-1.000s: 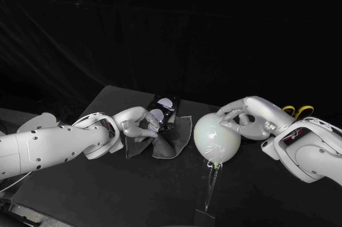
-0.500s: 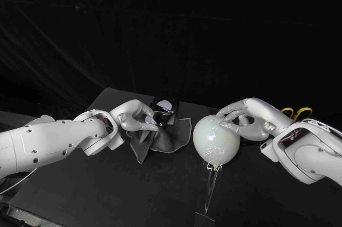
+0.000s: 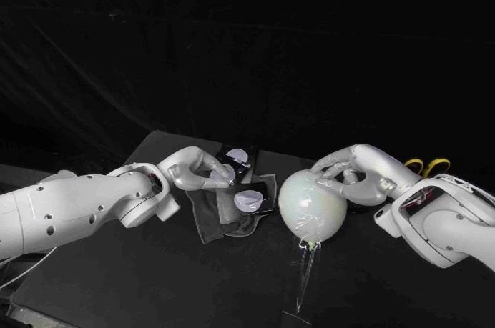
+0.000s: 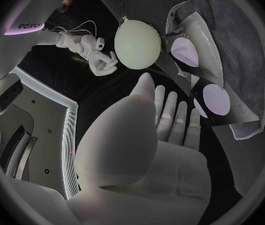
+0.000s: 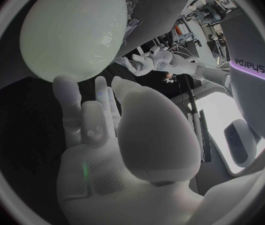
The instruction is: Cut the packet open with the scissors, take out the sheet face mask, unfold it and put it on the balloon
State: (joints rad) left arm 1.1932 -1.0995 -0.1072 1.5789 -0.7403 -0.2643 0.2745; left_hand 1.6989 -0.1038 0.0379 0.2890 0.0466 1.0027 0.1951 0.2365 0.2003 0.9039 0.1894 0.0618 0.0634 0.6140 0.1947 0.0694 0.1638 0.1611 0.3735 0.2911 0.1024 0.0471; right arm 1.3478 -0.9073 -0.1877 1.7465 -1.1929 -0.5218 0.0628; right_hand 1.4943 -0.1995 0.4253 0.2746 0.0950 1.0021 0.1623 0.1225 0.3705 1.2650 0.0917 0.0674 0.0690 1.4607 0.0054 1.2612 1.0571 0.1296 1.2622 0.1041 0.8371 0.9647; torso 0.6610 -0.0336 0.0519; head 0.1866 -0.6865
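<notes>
The left hand (image 3: 198,174) has its fingers at the packet (image 3: 249,198), and the grey mask (image 3: 219,219) hangs under it. Just beside it the balloon (image 3: 312,208) stands over the table (image 3: 154,271). The right hand (image 3: 350,176) is at the top of the balloon. The scissors (image 3: 429,162) lie behind that arm.
</notes>
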